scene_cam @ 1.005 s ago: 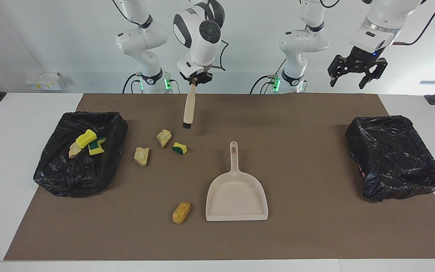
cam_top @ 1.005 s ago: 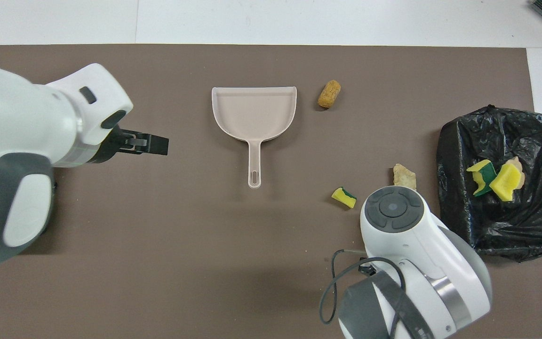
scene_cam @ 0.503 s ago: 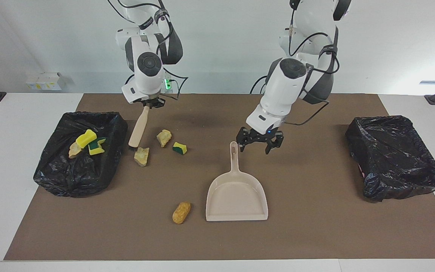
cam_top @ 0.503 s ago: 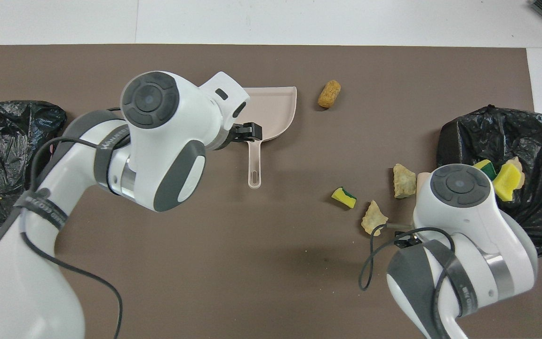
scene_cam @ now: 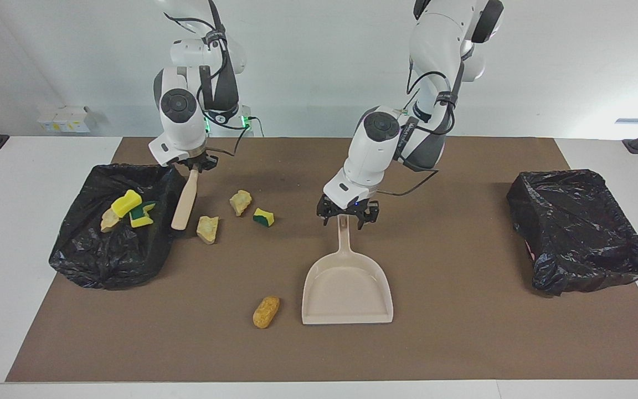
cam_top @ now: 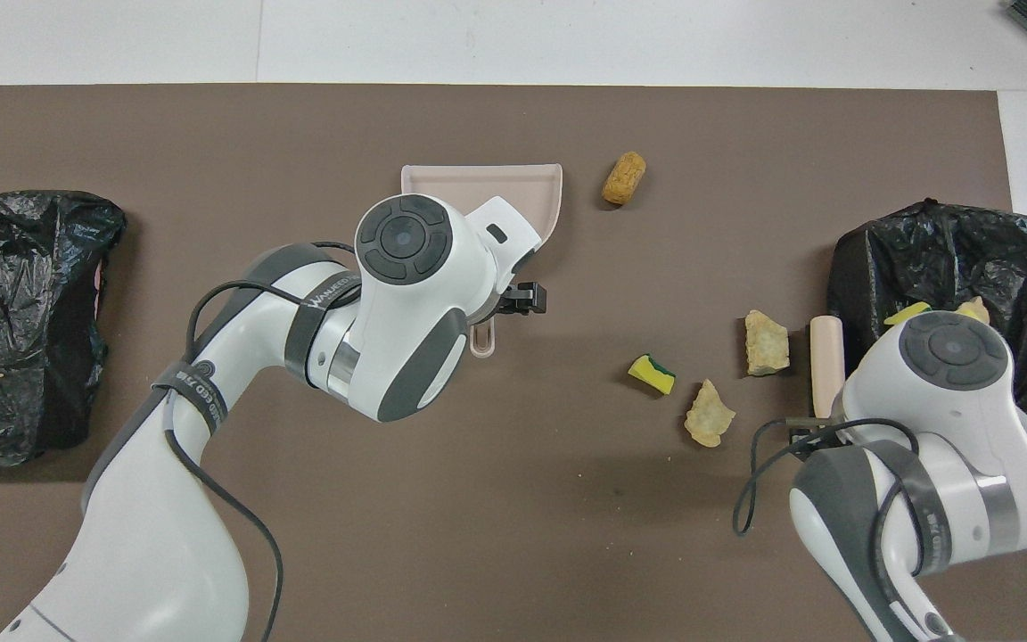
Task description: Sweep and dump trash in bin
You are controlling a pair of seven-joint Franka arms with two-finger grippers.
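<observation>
2 grippers: right gripper (scene_cam: 190, 164) clamps brush (scene_cam: 184, 200); left gripper (scene_cam: 348, 217) spread above dustpan (scene_cam: 346, 280) handle.

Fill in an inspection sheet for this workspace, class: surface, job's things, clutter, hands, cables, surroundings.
Surface: brown mat on a white table.
Job's things: beige dustpan on the mat; four foam chunks loose, one orange-brown chunk beside the pan; more chunks in the bin at the right arm's end; second bin at the left arm's end.
Clutter: nothing seen.
Hands: left hand open, at the dustpan handle; right hand shut on the brush.
Cables: black cables along both arms.
Surroundings: white wall; small box.
</observation>
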